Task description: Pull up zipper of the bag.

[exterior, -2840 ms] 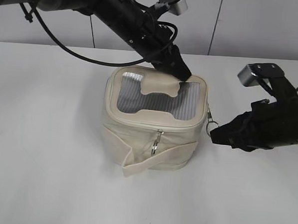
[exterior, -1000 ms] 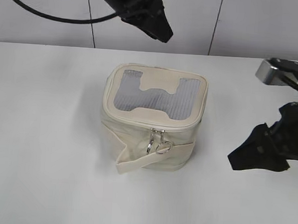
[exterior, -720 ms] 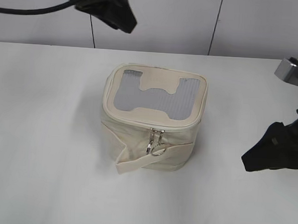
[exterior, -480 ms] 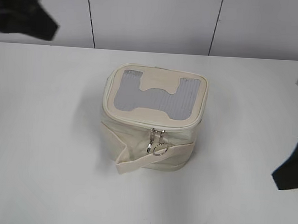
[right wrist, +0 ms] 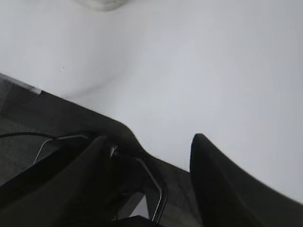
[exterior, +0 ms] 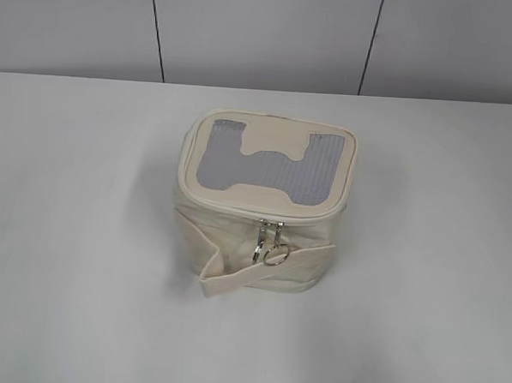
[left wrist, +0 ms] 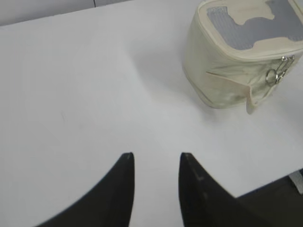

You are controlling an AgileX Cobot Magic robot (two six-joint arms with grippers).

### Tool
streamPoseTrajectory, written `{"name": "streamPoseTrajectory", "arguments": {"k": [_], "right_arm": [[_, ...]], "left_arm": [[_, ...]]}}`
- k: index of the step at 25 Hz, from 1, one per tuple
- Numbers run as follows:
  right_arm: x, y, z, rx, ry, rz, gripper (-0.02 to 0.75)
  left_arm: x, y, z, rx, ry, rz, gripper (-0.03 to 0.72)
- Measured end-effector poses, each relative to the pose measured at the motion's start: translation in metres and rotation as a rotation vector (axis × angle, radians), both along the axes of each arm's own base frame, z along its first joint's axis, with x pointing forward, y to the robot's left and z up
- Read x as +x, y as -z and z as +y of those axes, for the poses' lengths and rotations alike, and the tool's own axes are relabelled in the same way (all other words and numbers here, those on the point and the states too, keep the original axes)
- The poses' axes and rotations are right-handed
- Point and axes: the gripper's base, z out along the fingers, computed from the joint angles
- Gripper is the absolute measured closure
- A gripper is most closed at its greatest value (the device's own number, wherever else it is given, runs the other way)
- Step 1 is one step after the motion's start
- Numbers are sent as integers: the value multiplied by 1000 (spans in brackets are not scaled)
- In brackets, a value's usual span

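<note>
Standing bag (exterior: 264, 205): mid-table, unmoved.
Zipper (exterior: 270, 244): pulls together, near side.
Left gripper (left wrist: 156, 158): withdrawn from exterior view, jaws apart, empty.
Right gripper (right wrist: 149, 142): likewise gone, spread, empty.

Left claw (left wrist: 156, 163) hangs over bare white worktop (left wrist: 85, 85), fingers parted, gripping nothing. Bag (left wrist: 236, 61) stands well apart at upper right, lid flat. Zipper (left wrist: 279, 71) ring pulls hang on its near side.

You see even, soft light; the bag (exterior: 264, 200) throws faint shadow toward nine o'clock; wrist views slightly blurred.
</note>
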Motion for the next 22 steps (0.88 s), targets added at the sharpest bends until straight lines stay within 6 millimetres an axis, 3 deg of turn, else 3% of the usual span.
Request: {"name": "streamPoseTrajectory", "arguments": {"k": [5,9,22], "right_arm": [[-48,1,-12,9,12,-270,307],[-75,0,-18,36,22,-446,307],[-75,1,-28,40,164,-447,307]], "left_arm": [[-24,26,15,-27,-13,-81,440],[-35,29,22,-57,-13,-133,440],[-42,30,25,-71,-9,-171,458]]}}
